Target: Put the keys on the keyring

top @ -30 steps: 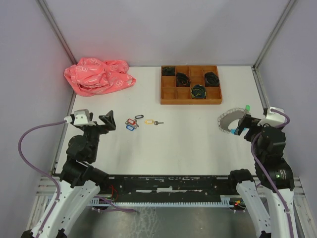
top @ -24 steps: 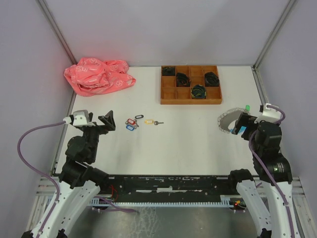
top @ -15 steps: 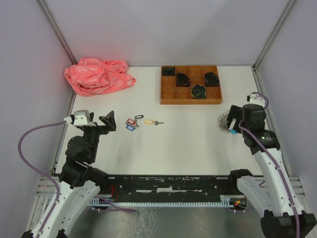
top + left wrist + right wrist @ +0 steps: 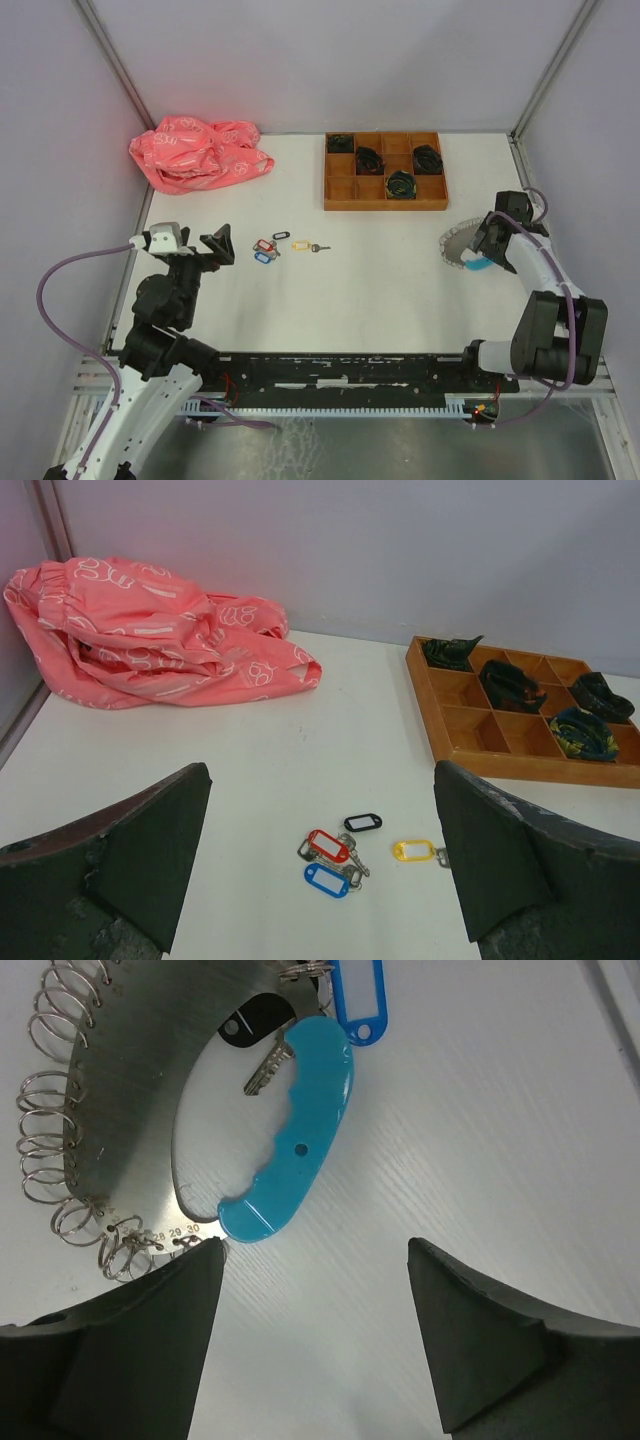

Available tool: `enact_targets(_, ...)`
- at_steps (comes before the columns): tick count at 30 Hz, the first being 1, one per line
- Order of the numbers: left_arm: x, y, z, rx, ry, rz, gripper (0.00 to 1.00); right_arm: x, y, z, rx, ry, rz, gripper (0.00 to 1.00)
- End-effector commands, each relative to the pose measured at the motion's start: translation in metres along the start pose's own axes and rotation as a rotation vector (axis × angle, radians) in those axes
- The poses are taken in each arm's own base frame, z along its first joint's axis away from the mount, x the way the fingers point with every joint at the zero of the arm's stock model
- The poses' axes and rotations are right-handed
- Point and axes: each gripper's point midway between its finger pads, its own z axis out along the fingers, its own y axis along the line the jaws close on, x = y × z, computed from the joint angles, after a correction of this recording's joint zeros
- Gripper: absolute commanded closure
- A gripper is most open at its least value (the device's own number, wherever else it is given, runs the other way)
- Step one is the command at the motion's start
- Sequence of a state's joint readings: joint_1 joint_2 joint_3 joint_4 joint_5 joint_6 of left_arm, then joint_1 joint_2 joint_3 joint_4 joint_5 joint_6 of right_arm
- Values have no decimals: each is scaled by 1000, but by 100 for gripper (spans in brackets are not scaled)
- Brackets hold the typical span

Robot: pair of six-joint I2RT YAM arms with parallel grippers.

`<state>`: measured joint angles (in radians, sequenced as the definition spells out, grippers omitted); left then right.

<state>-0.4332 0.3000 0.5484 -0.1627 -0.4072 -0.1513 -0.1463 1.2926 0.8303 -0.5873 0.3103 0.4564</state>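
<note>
Top view: four tagged keys (image 4: 263, 257) lie loose left of centre, with the keyring (image 4: 455, 240) well apart at the right edge. None of the four is threaded yet. The left gripper (image 4: 219, 247) sits near the keys, the right gripper (image 4: 483, 243) over the ring. Left wrist: jaws wide, empty; tags are one black, one red, one blue, one yellow. Right wrist: jaws wide, empty, above the ring's blue handle (image 4: 292, 1140); one blue tag (image 4: 358, 995) lies there, hooked or not unclear.
</note>
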Motion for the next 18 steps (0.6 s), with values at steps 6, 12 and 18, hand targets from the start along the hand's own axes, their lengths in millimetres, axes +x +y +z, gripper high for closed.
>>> enact_targets(6, -11, -1, 2, 6, -27, 24, 1, -25, 19, 44, -72, 85, 147, 25)
enact_targets(12, -9, -2, 3, 8, -20, 28, 1, -22, 20, 70, -49, 159, 174, 39)
enact_targets(18, -7, -4, 5, 16, -12, 33, 1, -11, 16, 85, -7, 211, 172, 47)
